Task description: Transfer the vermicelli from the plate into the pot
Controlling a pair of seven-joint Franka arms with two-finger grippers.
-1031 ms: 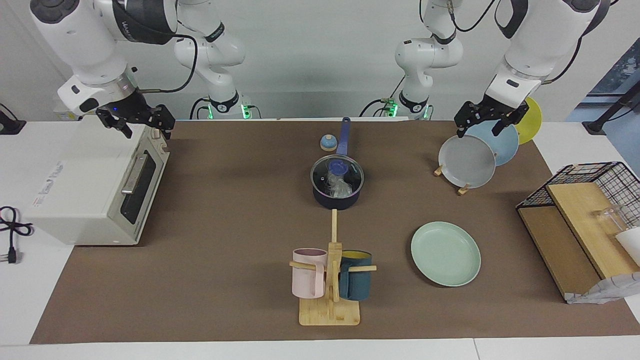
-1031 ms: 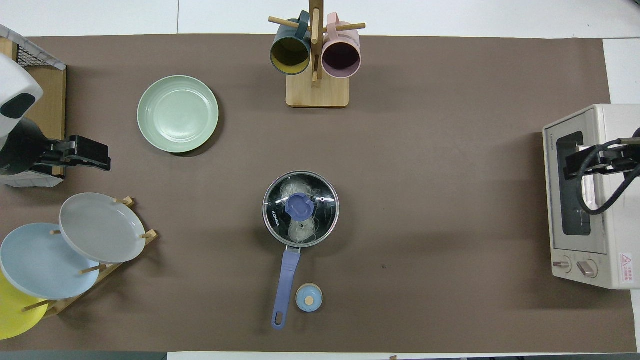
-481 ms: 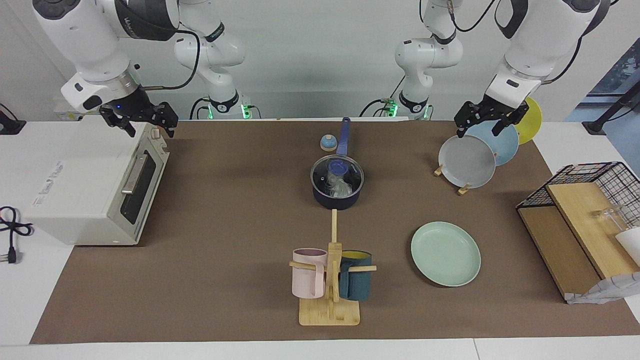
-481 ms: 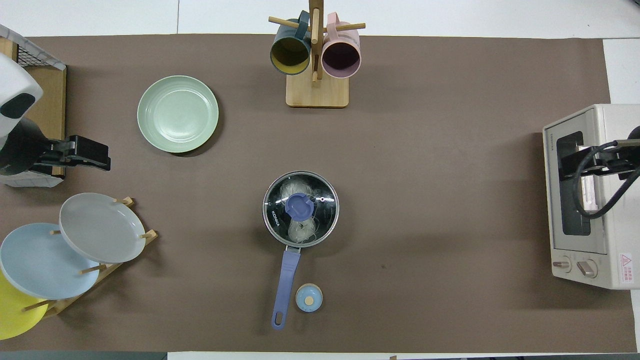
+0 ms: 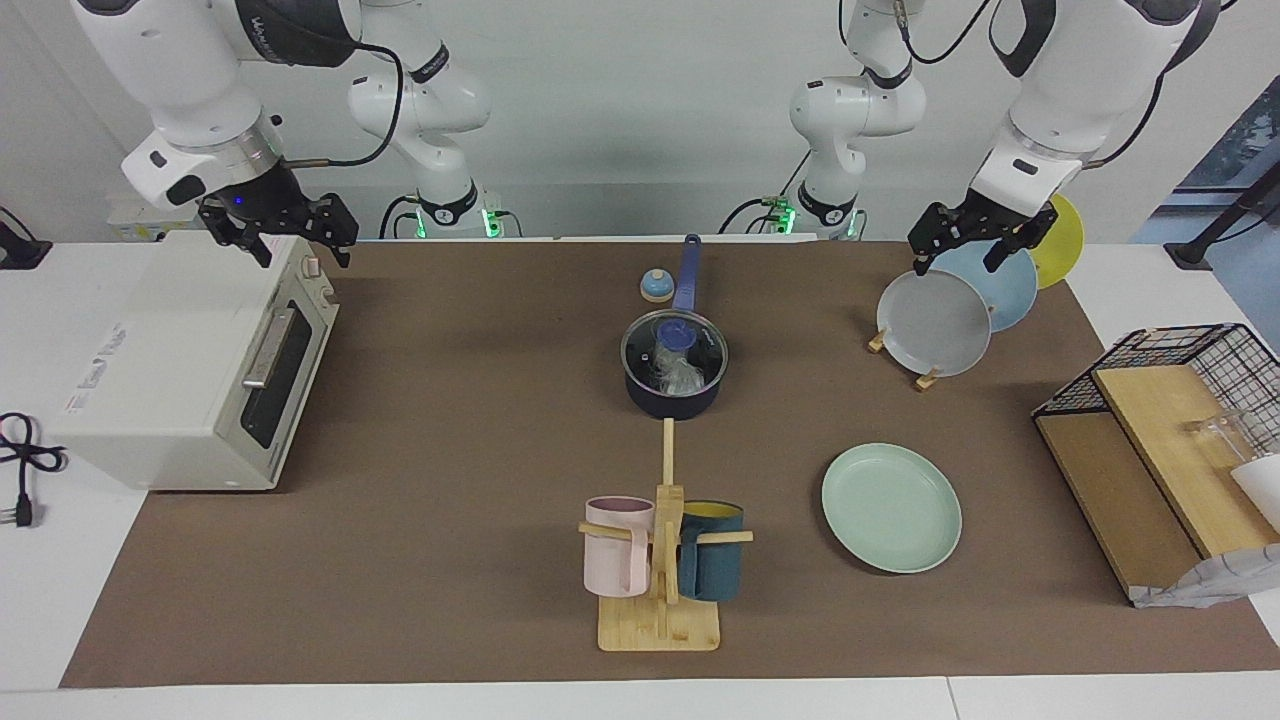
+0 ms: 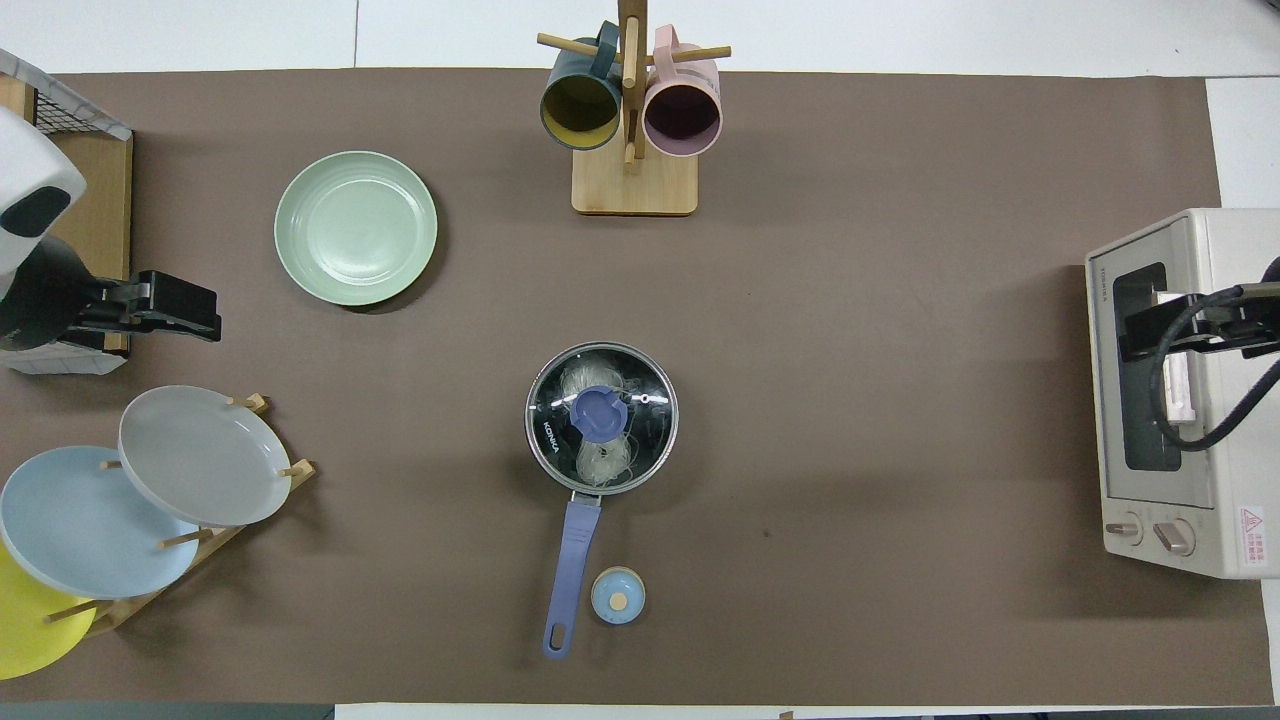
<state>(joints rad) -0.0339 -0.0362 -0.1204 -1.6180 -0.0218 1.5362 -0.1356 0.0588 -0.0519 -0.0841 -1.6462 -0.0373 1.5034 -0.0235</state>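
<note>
The pot [image 5: 675, 390] [image 6: 560, 400], dark navy with a long blue handle, stands mid-table under a glass lid [image 6: 640, 385] with a blue knob. Whitish vermicelli [image 5: 686, 378] [image 6: 606, 461] clumps lie inside it, seen through the lid. The mint-green plate [image 5: 891, 507] [image 6: 355, 227] lies bare, farther from the robots, toward the left arm's end. My left gripper [image 5: 955, 262] [image 6: 185, 305] hangs open and holds nothing, over the plate rack. My right gripper [image 5: 300, 255] [image 6: 1140, 335] is open and holds nothing, over the toaster oven.
A toaster oven [image 5: 180, 370] sits at the right arm's end. A wooden mug tree [image 5: 660, 620] carries a pink mug [image 5: 618, 545] and a teal mug [image 5: 712, 565]. Grey [image 5: 935, 322], blue and yellow plates stand in a rack. A small blue round thing [image 5: 656, 286] lies beside the pot handle. A wire basket [image 5: 1190, 350] holds boards.
My right gripper has risen a little over the toaster oven and shifted slightly toward the robots. The left arm, pot and plate have not moved.
</note>
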